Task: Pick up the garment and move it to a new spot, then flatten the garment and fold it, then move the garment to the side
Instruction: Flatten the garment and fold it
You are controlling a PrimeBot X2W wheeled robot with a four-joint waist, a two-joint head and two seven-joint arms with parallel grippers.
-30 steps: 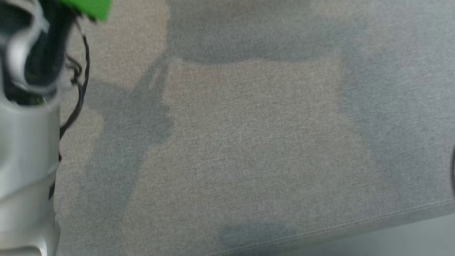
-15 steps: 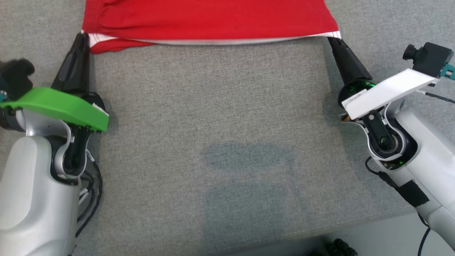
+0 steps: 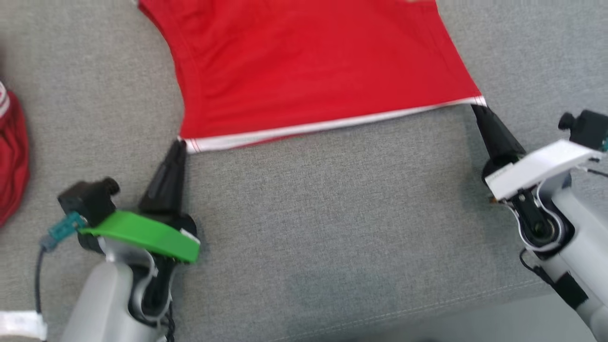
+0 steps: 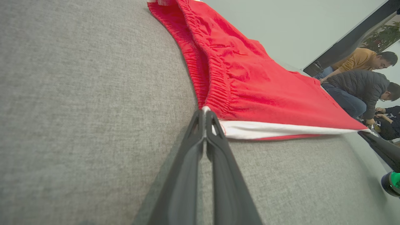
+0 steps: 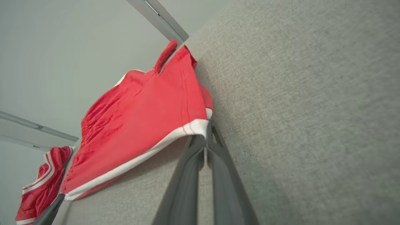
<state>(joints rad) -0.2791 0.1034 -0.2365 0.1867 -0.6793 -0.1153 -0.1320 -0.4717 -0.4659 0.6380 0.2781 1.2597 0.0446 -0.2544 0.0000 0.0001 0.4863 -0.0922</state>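
Gripping: left claw (image 3: 180,145) and right claw (image 3: 476,108) pinched hem corners of the red white-trimmed cloth garment (image 3: 313,71).
Risk: uneven pull could free one corner.

The head camera has swung. Half a second ago the red garment with a white hem band (image 3: 308,71) showed as a strip along the top edge; now far more of its cloth is in view. Its hem, level then, now slants, with the left gripper (image 3: 180,142) drawn nearer the robot than the right gripper (image 3: 475,106). A second red, white-striped garment (image 3: 12,156) has come into view at the left edge.
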